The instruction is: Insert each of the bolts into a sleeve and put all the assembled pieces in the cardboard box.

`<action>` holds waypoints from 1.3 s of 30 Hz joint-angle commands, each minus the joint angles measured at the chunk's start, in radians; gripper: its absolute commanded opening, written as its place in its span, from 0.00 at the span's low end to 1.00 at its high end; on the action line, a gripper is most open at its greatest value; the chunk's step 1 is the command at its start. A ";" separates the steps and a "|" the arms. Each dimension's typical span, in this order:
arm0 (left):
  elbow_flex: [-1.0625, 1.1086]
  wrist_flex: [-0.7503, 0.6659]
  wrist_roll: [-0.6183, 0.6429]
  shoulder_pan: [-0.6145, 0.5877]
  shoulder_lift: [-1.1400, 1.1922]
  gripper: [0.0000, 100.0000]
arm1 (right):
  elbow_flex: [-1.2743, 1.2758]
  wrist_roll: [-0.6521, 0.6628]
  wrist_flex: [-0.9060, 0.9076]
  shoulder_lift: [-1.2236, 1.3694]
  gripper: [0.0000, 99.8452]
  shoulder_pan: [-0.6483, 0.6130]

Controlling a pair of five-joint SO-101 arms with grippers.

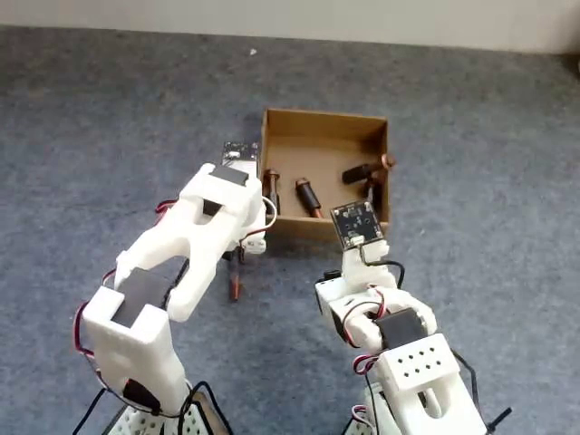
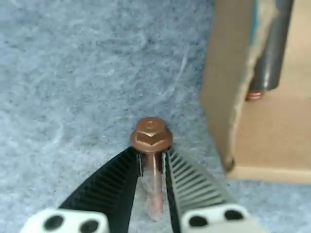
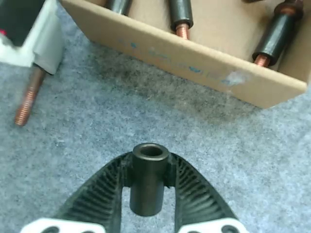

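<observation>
My left gripper [image 2: 151,158] is shut on a copper bolt [image 2: 151,136], its hex head past the fingertips and its threaded shank between the fingers. In the high view this bolt [image 1: 236,279] lies on the carpet just in front of the cardboard box [image 1: 326,116]. My right gripper [image 3: 148,165] is shut on a black sleeve [image 3: 147,182] with its bore facing the box wall. In the right wrist view, the left arm's bolt [image 3: 28,101] shows off to one side. Several assembled pieces [image 1: 308,198] lie in the box.
Grey carpet [image 1: 471,181] covers the table around the box. The box's near wall [image 2: 228,82] stands close beside the left gripper, and an assembled piece [image 2: 269,48] leans against it inside. The two arms stand side by side at the near edge.
</observation>
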 commanded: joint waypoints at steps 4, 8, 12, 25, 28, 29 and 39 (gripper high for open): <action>0.124 -0.003 -0.097 -0.013 -0.295 0.00 | -0.013 0.000 -0.022 -0.025 0.01 0.013; 0.259 -0.091 -0.157 -0.013 -0.510 0.00 | -0.013 0.000 -0.021 -0.025 0.01 0.013; 0.424 -0.201 -0.195 -0.015 -0.748 0.00 | -0.019 0.000 -0.024 -0.025 0.01 0.013; 0.642 -0.322 -0.186 -0.076 -1.465 0.00 | -0.107 0.000 -0.027 -0.348 0.01 -0.079; 0.645 -0.322 -0.184 -0.070 -1.595 0.00 | -0.107 0.000 -0.027 -0.404 0.01 -0.166; 0.645 -0.322 -0.184 -0.059 -1.635 0.00 | -0.107 0.000 -0.027 -0.418 0.01 -0.188; 0.723 -0.319 -0.186 0.076 -1.962 0.01 | -0.025 0.189 -0.134 -0.616 0.01 -0.387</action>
